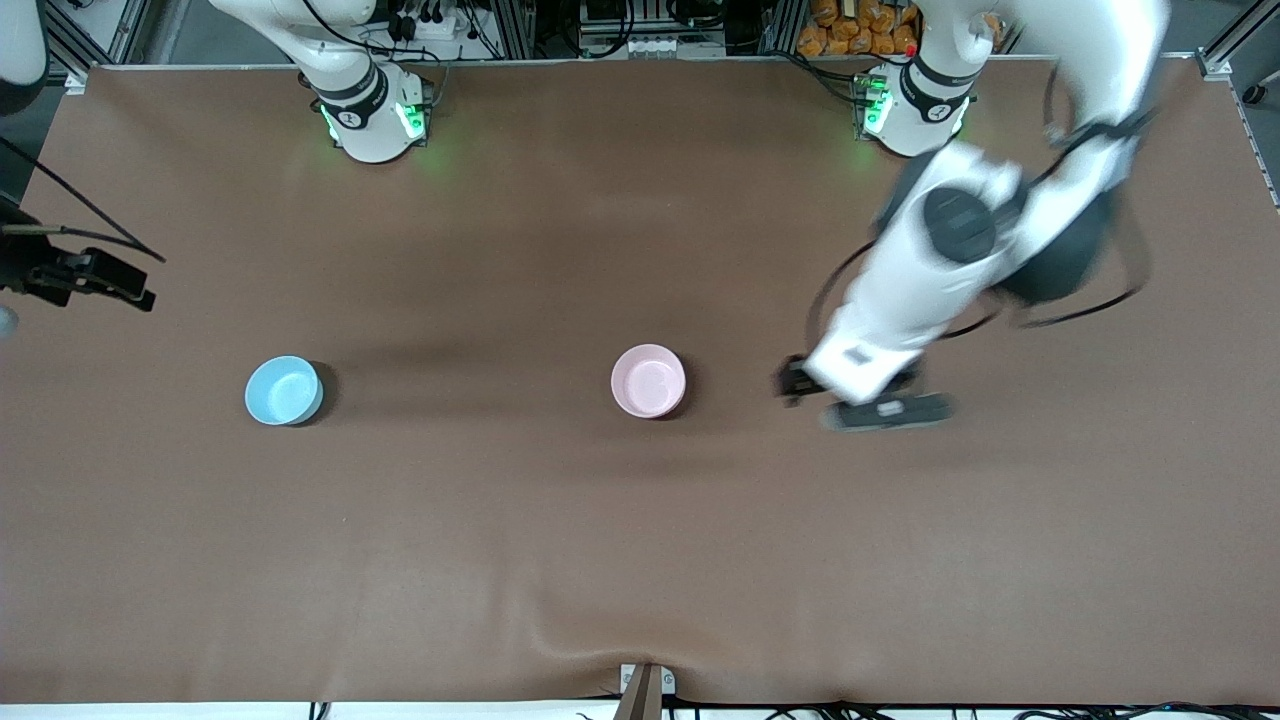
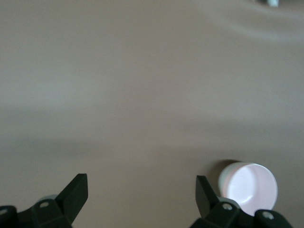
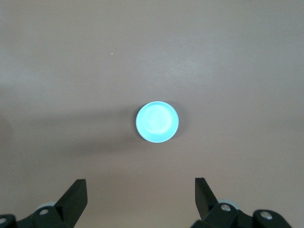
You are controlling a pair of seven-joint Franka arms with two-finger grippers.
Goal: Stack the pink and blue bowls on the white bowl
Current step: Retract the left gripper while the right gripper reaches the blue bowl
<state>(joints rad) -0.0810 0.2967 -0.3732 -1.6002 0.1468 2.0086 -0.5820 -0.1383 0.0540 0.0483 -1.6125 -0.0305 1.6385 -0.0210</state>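
The pale pink bowl [image 1: 648, 380] stands upright near the middle of the table. It also shows in the left wrist view [image 2: 248, 187], off to one side of the fingers. The sky blue bowl [image 1: 284, 390] stands upright toward the right arm's end and shows in the right wrist view [image 3: 157, 121]. The white bowl is under the pink bowl. My left gripper [image 1: 860, 400] is open and empty over bare table beside the pink bowl, toward the left arm's end; it also shows in its wrist view [image 2: 141, 194]. My right gripper [image 1: 120, 285] is open and empty, high up, with the blue bowl ahead of its fingertips [image 3: 140, 199].
The brown table cover [image 1: 640, 550] is bare around the bowls. A small clamp [image 1: 645, 685] sits at the table edge nearest the front camera. The two arm bases [image 1: 370, 115] [image 1: 912, 110] stand along the farthest edge.
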